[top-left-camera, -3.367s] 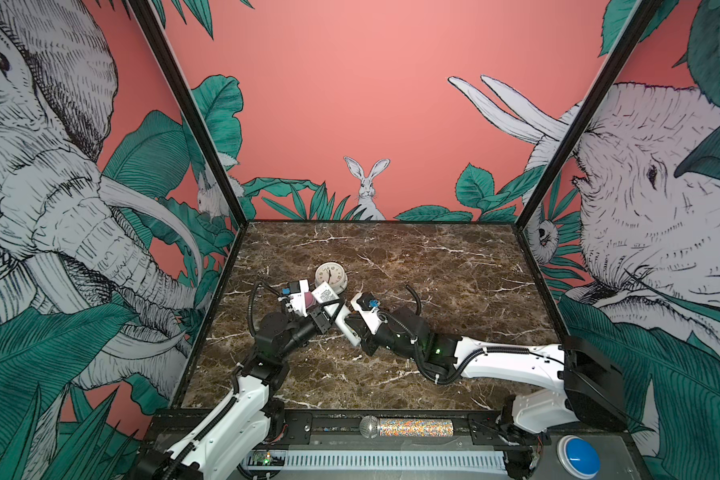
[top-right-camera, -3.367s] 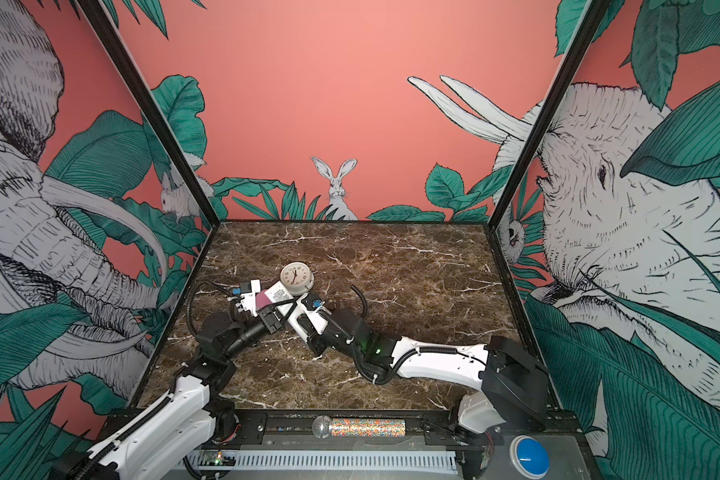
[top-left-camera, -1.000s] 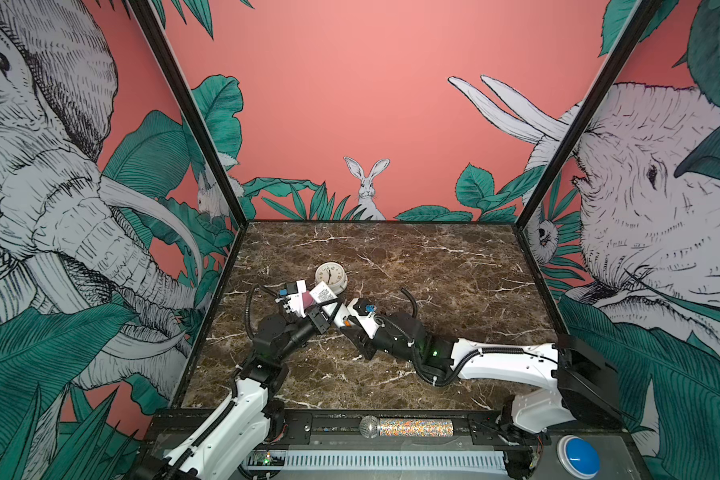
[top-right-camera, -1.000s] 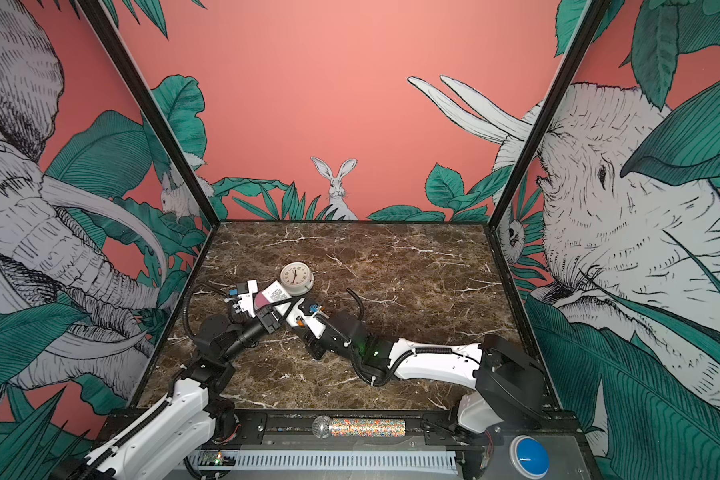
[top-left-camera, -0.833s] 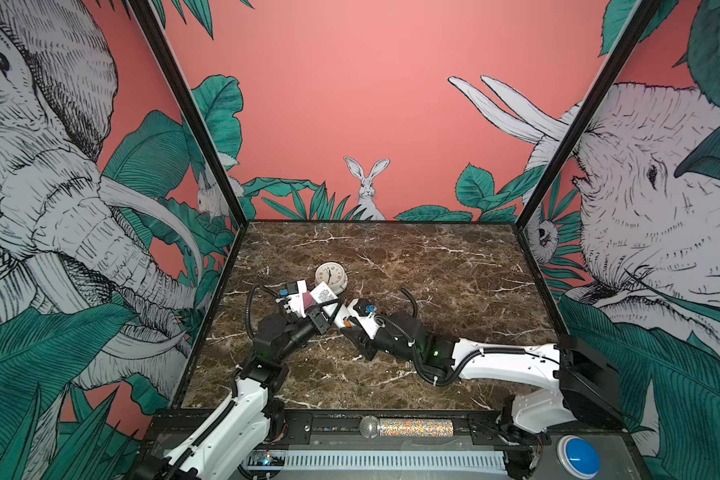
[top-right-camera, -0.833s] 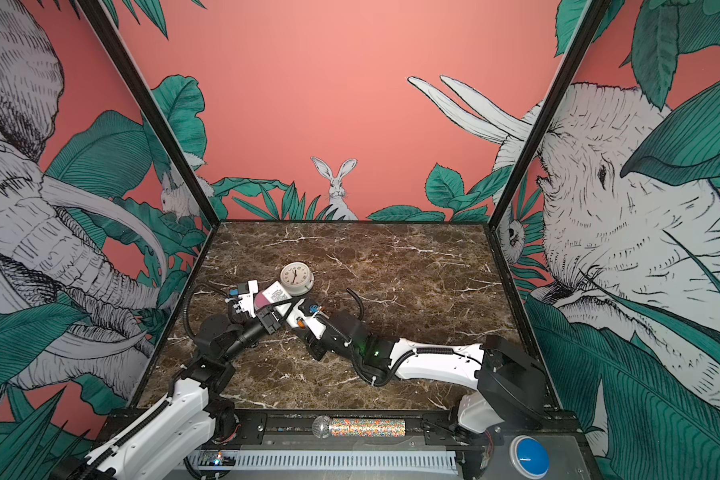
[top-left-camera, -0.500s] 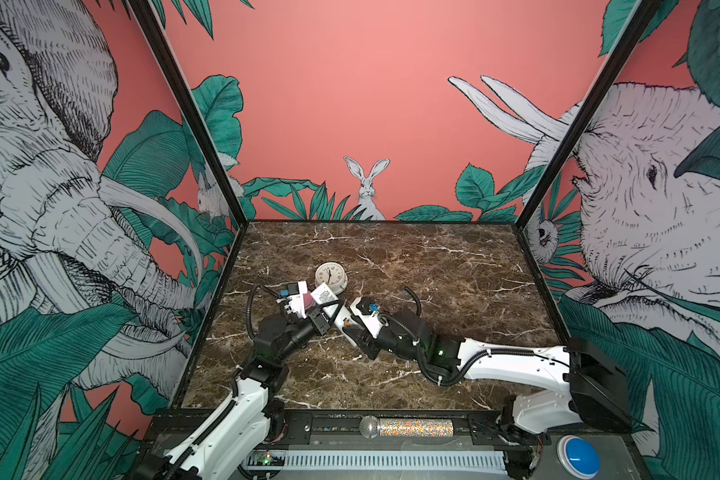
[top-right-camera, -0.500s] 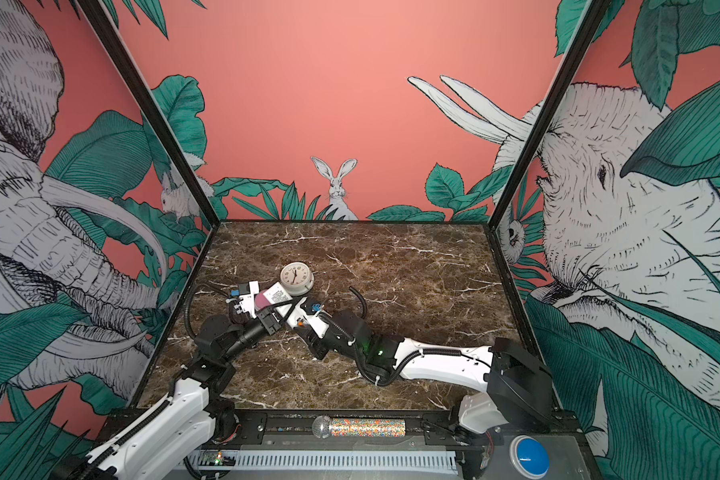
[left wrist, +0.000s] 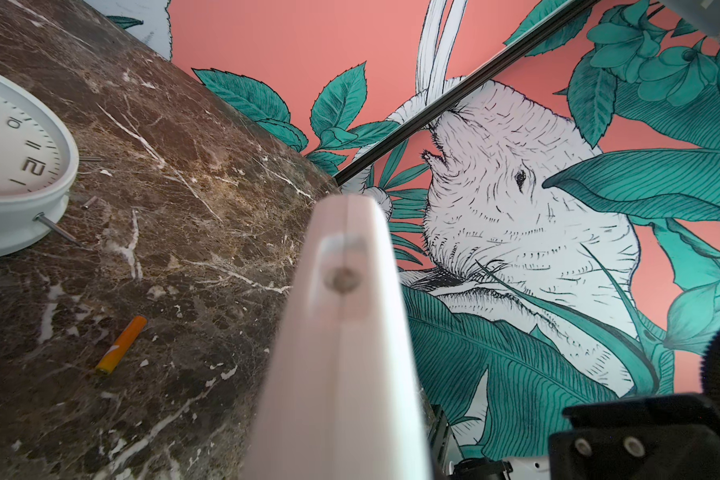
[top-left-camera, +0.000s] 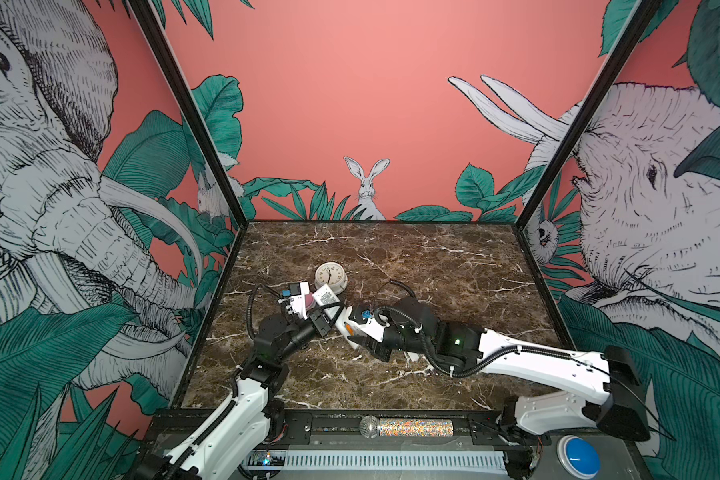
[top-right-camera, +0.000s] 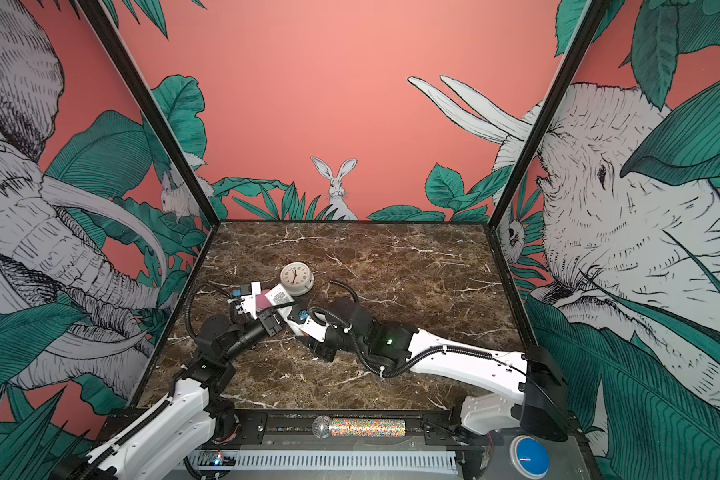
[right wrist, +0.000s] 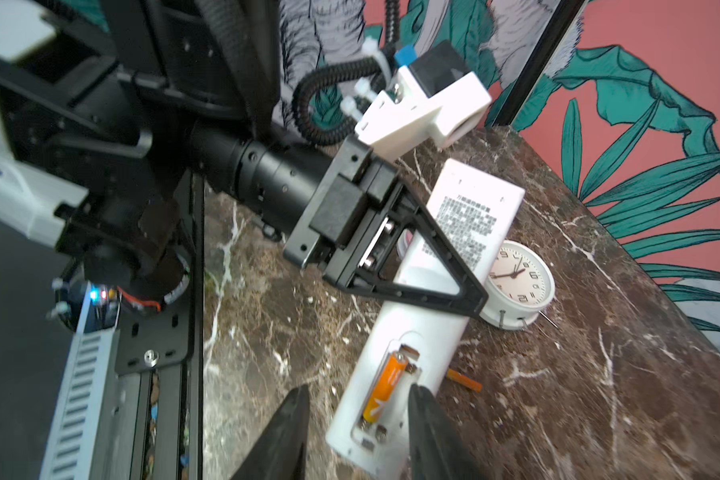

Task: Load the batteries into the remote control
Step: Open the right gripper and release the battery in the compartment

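Right claw (right wrist: 358, 392), released, has drawn back slightly from the seated battery (right wrist: 385, 382). Left claw (right wrist: 445, 266) grasps the remote control (right wrist: 466, 216); the loose battery (left wrist: 121, 345) awaits loading.

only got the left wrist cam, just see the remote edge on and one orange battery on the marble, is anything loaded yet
Observer: Yes. The right wrist view shows one battery seated in the open compartment of the remote control; the slot beside it looks empty.
Operator: where's the right gripper
Observer: The right gripper is open, its fingers on either side of that compartment end, holding nothing.
Operator: and my grip
Observer: The left gripper is shut across the remote's middle, printed label facing up.
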`<action>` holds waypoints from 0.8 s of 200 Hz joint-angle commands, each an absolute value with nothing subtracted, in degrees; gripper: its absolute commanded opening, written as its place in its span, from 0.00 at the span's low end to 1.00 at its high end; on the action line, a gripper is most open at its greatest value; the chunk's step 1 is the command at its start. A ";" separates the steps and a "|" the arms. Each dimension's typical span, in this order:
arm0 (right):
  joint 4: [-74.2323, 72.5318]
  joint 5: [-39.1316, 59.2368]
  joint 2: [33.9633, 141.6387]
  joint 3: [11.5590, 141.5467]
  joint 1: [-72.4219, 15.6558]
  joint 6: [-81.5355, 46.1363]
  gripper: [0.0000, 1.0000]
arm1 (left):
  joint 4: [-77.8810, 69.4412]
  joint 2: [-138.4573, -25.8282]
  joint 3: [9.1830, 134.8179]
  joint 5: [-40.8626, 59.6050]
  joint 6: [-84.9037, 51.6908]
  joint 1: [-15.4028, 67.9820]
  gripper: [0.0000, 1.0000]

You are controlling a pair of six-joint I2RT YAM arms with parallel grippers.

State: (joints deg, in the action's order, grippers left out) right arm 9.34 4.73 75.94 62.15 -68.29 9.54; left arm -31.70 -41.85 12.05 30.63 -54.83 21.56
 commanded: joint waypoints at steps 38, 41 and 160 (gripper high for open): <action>27.81 2.96 75.13 68.65 -69.60 25.44 0.40 | -31.99 -40.64 14.15 34.94 -53.43 21.80 0.00; 28.06 2.62 75.14 68.87 -69.80 26.00 0.40 | -32.01 -40.69 14.19 35.86 -53.44 21.83 0.00; 30.45 0.26 81.45 74.77 -70.39 35.61 0.35 | -30.43 -38.68 15.60 40.25 -52.66 21.73 0.00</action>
State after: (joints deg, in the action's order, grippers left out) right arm 29.82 1.10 80.23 73.52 -69.87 32.82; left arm -29.76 -39.83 13.98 38.59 -53.30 21.61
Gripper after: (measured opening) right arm 0.361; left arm 0.213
